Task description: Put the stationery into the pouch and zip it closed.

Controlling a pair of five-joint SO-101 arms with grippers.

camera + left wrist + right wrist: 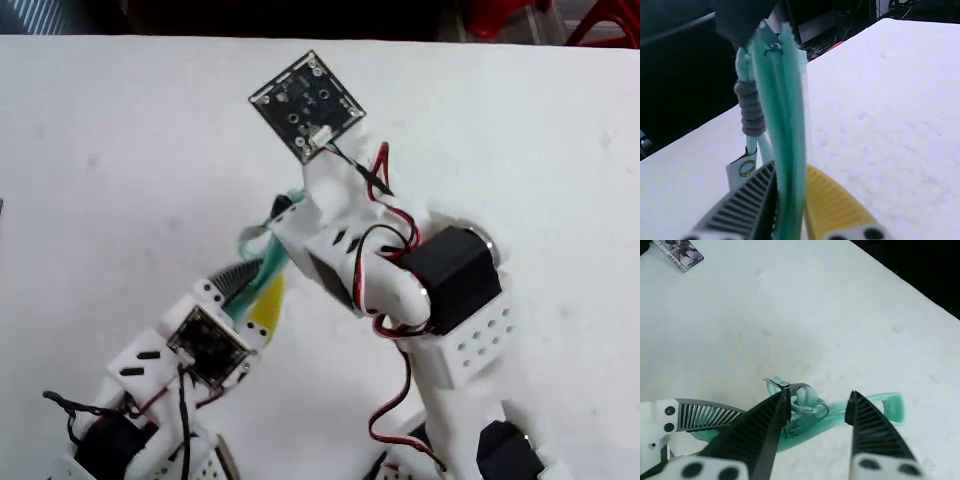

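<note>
Left wrist view: left jaws clamp pouch (787,125) edge — right jaws gape beside.

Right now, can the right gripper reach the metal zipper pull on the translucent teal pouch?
Probably yes: the right gripper is open around the zipper pull; the left gripper clamps the pouch.

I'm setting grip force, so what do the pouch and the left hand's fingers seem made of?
The pouch looks like soft, translucent teal plastic, perhaps vinyl: it creases and light passes through its edge. The left hand has stiff matte plastic fingers, one black, one yellow, with moulded or printed ridges.
</note>
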